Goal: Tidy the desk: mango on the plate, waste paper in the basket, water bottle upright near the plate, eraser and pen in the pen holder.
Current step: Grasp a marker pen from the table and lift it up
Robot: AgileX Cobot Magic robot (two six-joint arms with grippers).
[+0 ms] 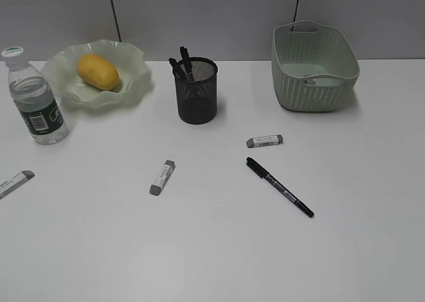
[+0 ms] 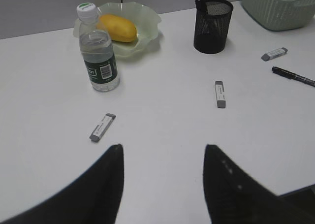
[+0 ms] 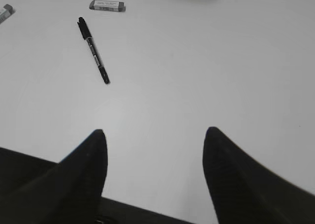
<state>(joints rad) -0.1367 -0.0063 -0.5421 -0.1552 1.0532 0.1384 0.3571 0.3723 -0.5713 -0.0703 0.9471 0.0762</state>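
the white surface [image 1: 219, 249] is plain and smooth. nearest, the left tool [image 2: 162, 184] and the right tool [image 3: 155, 177] hang over it with jaws apart, grasping nothing. further lie 3 grey-white erasers [image 1: 162, 177] and a black pen [image 1: 279, 186]. behind, the clear water bottle [image 1: 34, 97] stands upright beside the wavy green plate [image 1: 136, 83] with the yellow mango [image 1: 97, 72]. the black pen holder [image 1: 196, 93] contains pens. the basket [image 1: 313, 66] stands before a grey wall [image 1: 212, 16].

No text could be read anywhere. White print and a barcode were seen on the dark green label of the small clear plastic water bottle [image 2: 100, 56], and printed wrappers on the grey-tipped erasers [image 1: 162, 177], but none was legible.
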